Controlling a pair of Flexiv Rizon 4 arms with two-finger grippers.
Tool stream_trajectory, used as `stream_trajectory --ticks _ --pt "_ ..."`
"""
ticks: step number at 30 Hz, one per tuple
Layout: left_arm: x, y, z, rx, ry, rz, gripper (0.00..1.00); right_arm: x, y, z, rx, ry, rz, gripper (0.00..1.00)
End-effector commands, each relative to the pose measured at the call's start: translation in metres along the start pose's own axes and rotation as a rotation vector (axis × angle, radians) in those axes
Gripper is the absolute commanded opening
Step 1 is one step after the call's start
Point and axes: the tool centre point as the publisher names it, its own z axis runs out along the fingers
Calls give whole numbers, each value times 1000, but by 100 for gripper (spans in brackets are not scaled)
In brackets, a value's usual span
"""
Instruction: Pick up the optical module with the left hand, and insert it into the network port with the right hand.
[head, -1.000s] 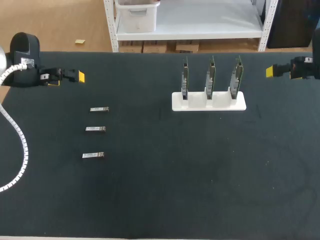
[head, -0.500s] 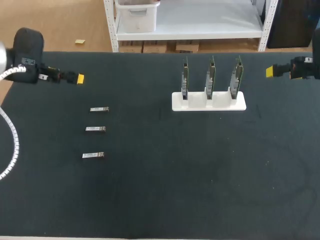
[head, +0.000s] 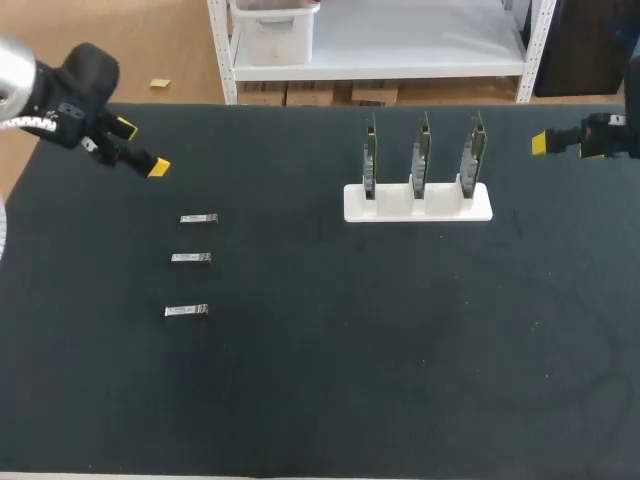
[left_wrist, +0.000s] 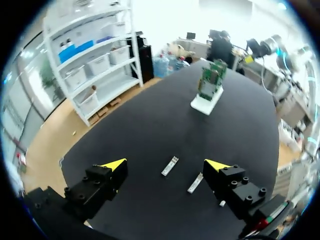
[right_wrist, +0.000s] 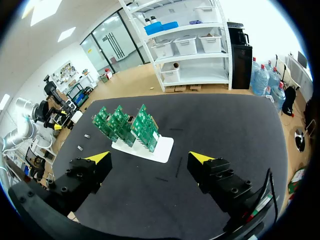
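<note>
Hovering over the far left corner of the table (head: 350, 380), the left gripper (head: 141, 148) has its fingers spread wide and holds nothing. The modules lie flat on the dark tabletop, apart from it and closer to the robot. There are three, small and silver, in a loose column: the far module (head: 198, 218), the middle module (head: 190, 258) and the near module (head: 186, 311). None touches another.

From the left wrist, the gripper (left_wrist: 165, 165) looks down on them. One module (left_wrist: 170, 166) shows on the table between the two yellow tips, a second (left_wrist: 195, 183) lies just beside it, and the third is mostly hidden by a finger.

Right of the table's middle stands one white stand (head: 418, 203) holding three green boards (head: 423, 150) upright, side by side (their ports are too small to make out). It is well apart from the modules.

At the table's far right edge, the right gripper (head: 540, 143) is off to the stand's right. From its own wrist, the fingers (right_wrist: 202, 159) are parted with nothing between them, and the stand (right_wrist: 157, 147) sits ahead.
</note>
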Motion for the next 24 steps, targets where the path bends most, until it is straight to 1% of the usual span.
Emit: stream_trajectory --ticks 1,2,7,9,10,11,14,19,20,21,24 --pt "-4 15 19 70 243 148 100 0 1 -1 2 0 1 100" --pt "-3 16 23 86 268 154 100 0 1 -1 2 0 1 100" --pt "5 15 40 144 354 283 100 0 1 -1 2 0 1 100" --pt "9 14 46 132 395 348 100 0 1 -1 2 0 1 100" --pt "11 13 49 140 409 379 100 0 1 -1 2 0 1 100" --pt "13 13 52 140 419 400 100 0 1 -1 2 0 1 100" --pt "20 14 64 145 479 446 100 0 1 -1 2 0 1 100" --pt "31 14 81 160 541 483 100 0 1 -1 2 0 1 100" --pt "33 14 84 143 554 491 100 0 1 -1 2 0 1 100" --pt "35 14 88 134 572 485 100 0 1 -1 2 0 1 100" --pt "39 15 95 138 591 478 100 0 1 -1 2 0 1 100"
